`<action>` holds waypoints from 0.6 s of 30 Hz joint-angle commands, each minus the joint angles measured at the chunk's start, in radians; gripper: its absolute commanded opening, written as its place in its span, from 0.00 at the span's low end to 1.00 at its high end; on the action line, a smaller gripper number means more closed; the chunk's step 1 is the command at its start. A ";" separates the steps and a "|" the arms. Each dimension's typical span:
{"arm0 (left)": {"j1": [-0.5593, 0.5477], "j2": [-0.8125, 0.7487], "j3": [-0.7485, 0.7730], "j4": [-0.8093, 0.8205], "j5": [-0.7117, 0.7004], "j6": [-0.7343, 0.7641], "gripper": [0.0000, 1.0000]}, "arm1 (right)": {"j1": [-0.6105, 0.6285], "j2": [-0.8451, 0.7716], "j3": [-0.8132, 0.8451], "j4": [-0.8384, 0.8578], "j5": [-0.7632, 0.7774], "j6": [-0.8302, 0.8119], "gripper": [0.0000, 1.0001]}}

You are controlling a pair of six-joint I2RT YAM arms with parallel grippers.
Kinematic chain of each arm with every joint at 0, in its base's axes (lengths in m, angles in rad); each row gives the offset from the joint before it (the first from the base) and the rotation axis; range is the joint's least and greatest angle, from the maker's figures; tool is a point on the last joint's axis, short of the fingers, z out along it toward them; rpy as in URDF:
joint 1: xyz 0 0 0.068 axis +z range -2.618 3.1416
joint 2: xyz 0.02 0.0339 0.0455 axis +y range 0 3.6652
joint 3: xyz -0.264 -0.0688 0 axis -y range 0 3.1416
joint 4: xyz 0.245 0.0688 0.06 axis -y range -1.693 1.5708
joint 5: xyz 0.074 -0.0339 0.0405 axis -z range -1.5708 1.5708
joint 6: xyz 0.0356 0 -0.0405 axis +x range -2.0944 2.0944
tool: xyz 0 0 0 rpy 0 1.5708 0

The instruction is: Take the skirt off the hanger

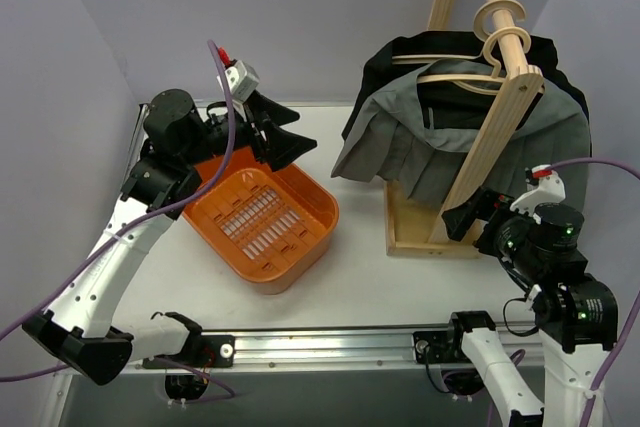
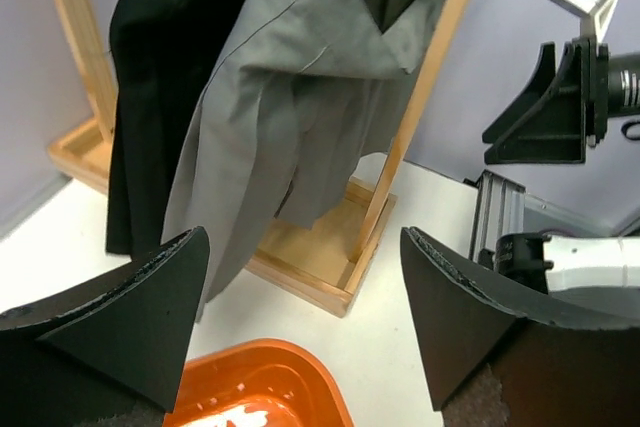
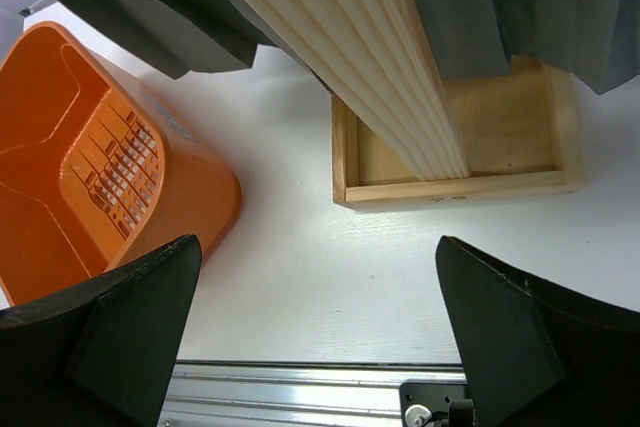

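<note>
A grey pleated skirt (image 1: 420, 142) hangs on a wooden hanger (image 1: 470, 72) from the wooden rack (image 1: 500, 127) at the right, with a black garment (image 1: 400, 62) behind it. The skirt also shows in the left wrist view (image 2: 290, 97) and in the right wrist view (image 3: 500, 7). My left gripper (image 1: 280, 132) is open and empty, above the far edge of the orange basket (image 1: 262, 222), left of the skirt. My right gripper (image 1: 470, 215) is open and empty, at the rack's front upright, well above its base.
The rack's wooden base tray (image 1: 415, 237) stands on the white table (image 1: 380, 287). The orange basket lies left of it, also in the right wrist view (image 3: 90, 157). A metal rail (image 1: 330, 342) runs along the near edge. Grey walls enclose the space.
</note>
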 commanded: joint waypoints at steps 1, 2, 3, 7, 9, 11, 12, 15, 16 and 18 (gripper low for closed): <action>-0.002 0.021 0.098 0.067 0.114 0.120 0.86 | -0.001 0.020 0.066 -0.043 0.034 -0.013 1.00; -0.002 0.036 0.118 0.069 0.187 0.130 0.86 | 0.001 0.023 0.080 -0.055 0.037 -0.013 1.00; -0.002 0.070 0.141 0.065 0.225 0.146 0.86 | -0.001 0.027 0.088 -0.060 0.037 -0.010 1.00; -0.002 0.156 0.248 0.069 0.419 0.175 0.84 | 0.001 0.037 0.125 -0.086 0.041 0.008 1.00; 0.001 0.194 0.264 0.100 0.489 0.175 0.83 | 0.001 0.037 0.148 -0.093 0.044 0.015 1.00; 0.005 0.218 0.285 0.129 0.520 0.172 0.80 | 0.001 0.036 0.162 -0.103 0.049 0.027 1.00; 0.010 0.240 0.290 0.156 0.546 0.160 0.79 | 0.001 0.036 0.174 -0.106 0.049 0.033 1.00; 0.025 0.286 0.307 0.259 0.565 0.108 0.75 | -0.001 0.037 0.194 -0.126 0.057 0.044 1.00; 0.030 0.297 0.307 0.294 0.580 0.082 0.75 | 0.001 0.037 0.208 -0.136 0.061 0.048 1.00; 0.042 0.328 0.296 0.435 0.608 -0.010 0.74 | -0.001 0.042 0.224 -0.146 0.066 0.057 1.00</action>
